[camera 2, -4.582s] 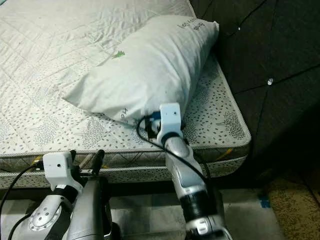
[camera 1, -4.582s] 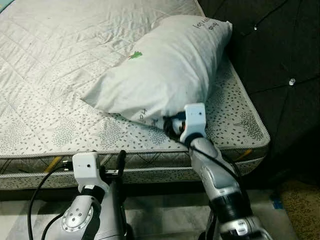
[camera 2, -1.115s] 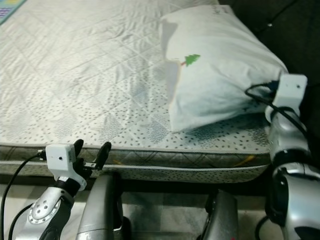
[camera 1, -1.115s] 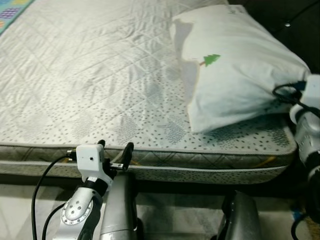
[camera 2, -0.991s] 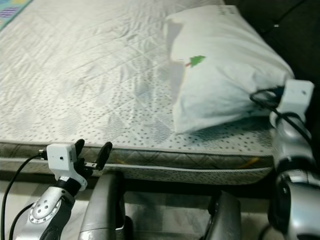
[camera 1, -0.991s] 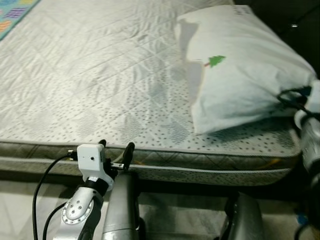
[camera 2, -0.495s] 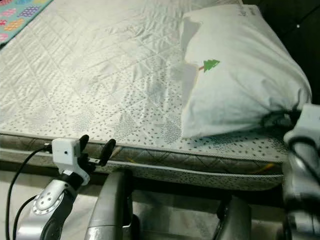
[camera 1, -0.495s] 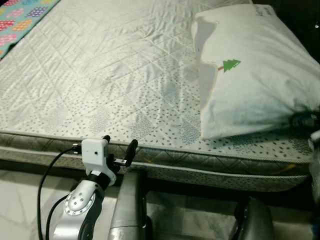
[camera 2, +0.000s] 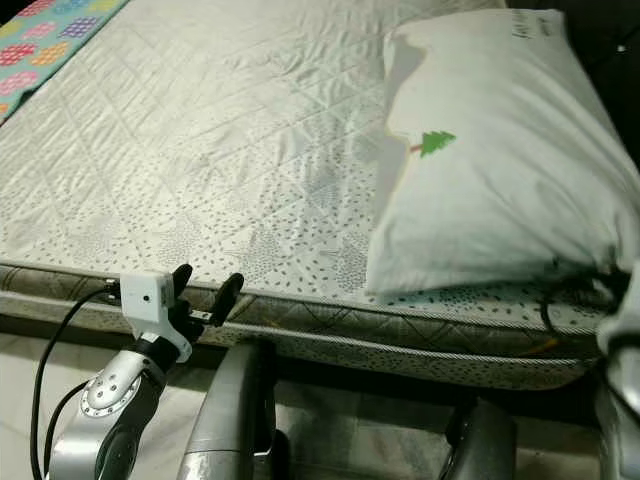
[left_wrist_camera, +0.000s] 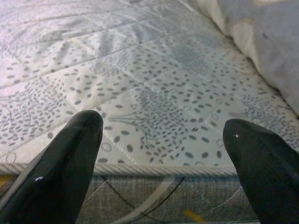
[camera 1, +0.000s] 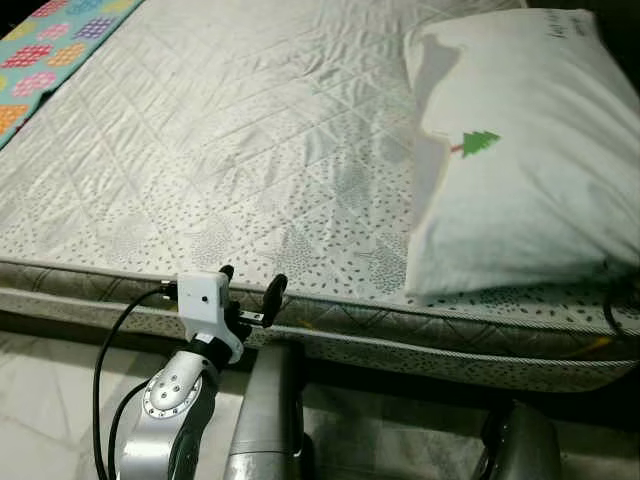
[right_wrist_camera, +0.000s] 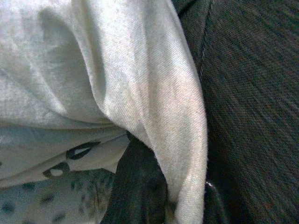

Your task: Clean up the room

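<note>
One pillow [camera 1: 530, 150] lies on the bed [camera 1: 230, 150], at about 2 o'clock in the head views, its near corner reaching almost to the mattress edge. It is white with a small green tree print [camera 1: 478, 143] on its side and some dark lettering by its far end. The bed's cover is quilted in diamonds, pale, with a grey speckled pattern toward the near edge and a piped seam running along that edge. At 10 o'clock a strip of colourful patterned blanket [camera 1: 50, 65] shows on the far side of the bed. The left end effector [camera 1: 250, 296] sits at 7 o'clock, just off the mattress edge and level with it, its two black fingers [left_wrist_camera: 60, 163] spread well apart with nothing between them; its wrist view looks across the speckled cover between the fingers, with the pillow at the far side. A black cable [camera 1: 110, 350] loops from its white wrist housing down along the silver arm. The right end effector [right_wrist_camera: 161, 196] is at 4 o'clock, at the pillow's near right corner; in its wrist view a fold of the white pillowcase is gathered between its dark fingers, so it is clamped on the pillow, with dark fabric just beside the fold. In the right eye view a black cable [camera 2: 560, 295] curls at that same corner, beneath the pillow's edge. Pale floor [camera 1: 50, 400] shows below the bed at 8 o'clock.
</note>
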